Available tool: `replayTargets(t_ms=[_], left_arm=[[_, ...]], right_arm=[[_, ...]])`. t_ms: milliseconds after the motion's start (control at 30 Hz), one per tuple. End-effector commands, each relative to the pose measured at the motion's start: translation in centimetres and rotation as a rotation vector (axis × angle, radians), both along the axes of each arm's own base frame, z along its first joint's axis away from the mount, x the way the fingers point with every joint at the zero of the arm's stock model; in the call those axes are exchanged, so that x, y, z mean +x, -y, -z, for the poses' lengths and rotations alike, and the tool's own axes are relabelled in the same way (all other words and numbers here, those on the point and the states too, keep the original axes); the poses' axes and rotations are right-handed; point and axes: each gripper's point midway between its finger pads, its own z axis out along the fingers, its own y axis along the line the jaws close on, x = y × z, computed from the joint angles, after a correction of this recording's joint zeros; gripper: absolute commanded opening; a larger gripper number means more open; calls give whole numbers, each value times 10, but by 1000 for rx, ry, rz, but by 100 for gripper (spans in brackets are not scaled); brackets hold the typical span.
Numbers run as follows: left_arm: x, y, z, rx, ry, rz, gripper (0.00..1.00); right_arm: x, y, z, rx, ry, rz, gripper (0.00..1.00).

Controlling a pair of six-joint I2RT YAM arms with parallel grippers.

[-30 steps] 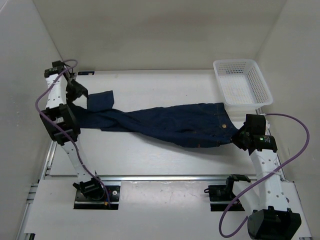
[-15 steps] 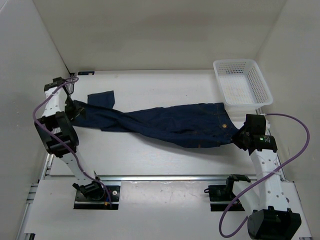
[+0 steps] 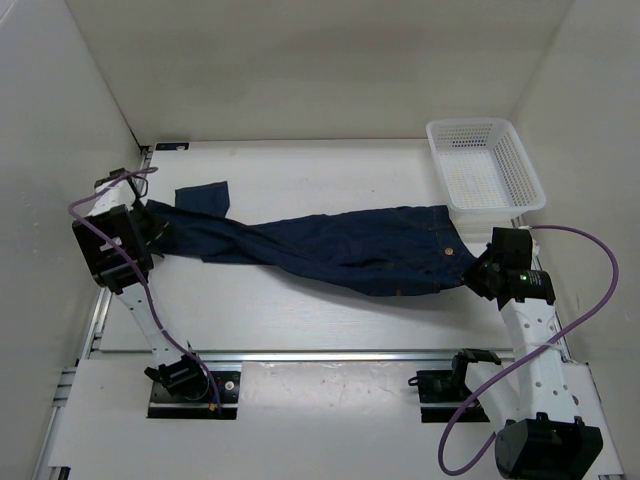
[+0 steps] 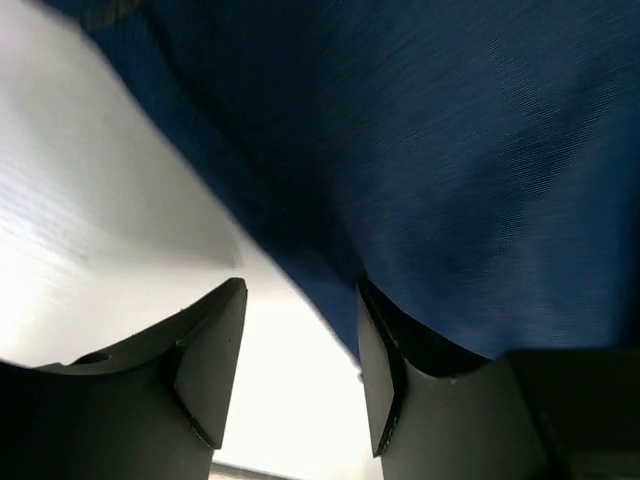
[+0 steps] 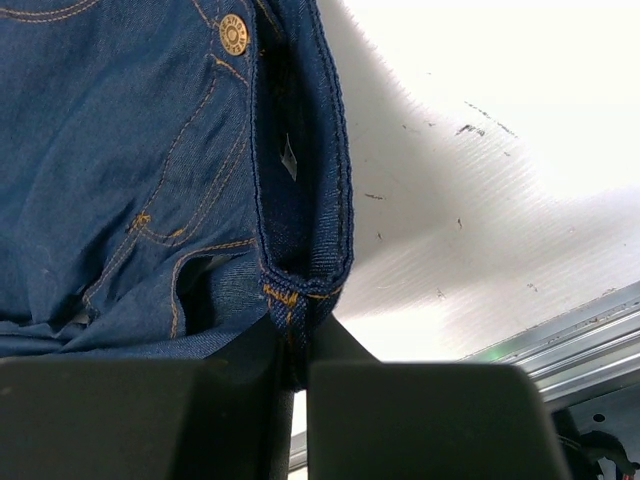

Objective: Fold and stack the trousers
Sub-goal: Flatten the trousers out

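Trousers [image 3: 350,250]: laid out lengthwise across the middle of the bench [image 3: 300,320], from left of frame to right; waist end at the right, leg ends at the left; one leg end is turned up towards the upper left.
Left gripper [image 4: 300,290]: set low at the leg ends, at the left of the frame; jaws are seen spread, with bare bench showing through the gap; the dark cloth lies under one finger [image 4: 385,370]; no pinch on the cloth is seen.
Right gripper [image 5: 297,340]: placed at the waist end, at the right of the frame; jaws pressed together on the waistband [image 5: 300,150], beside the brass button [image 5: 234,35].
Basket [image 3: 485,165]: white mesh, at the upper right, just beyond the waist end.
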Motion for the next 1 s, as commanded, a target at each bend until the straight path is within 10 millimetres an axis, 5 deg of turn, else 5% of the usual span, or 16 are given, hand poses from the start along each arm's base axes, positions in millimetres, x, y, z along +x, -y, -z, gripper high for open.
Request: replayTargets(t_ms=[0,167,367,433,500,533,767,900,967], left_arm=[[22,-11,-7,38,56,-9,59],[19,-15,2,58,24,-20,51],[11,-14,19,50,-27,-20,58],[12,-15,25,47,-36,-19,46],[18,-17,21,50,-27,-20,10],[19,-18,18,51,-25,-20,10],[56,-31,-93,146,242,-59,10],[57,-33,-150,189,324,-63,10],[50,-30,-162,193,336,-64,10]], right_arm=[[12,0,-18,-3,65,-12,0],[12,0,-18,-3,65,-12,0],[13,0,-19,-3,75,-12,0],[15,0,-23,-4,84,-12,0],[16,2,-26,-12,92,-6,0],[16,2,-26,-12,92,-6,0],[28,9,-53,-45,165,18,0],[33,14,-72,-66,199,36,0],[30,16,-79,-75,214,44,0]])
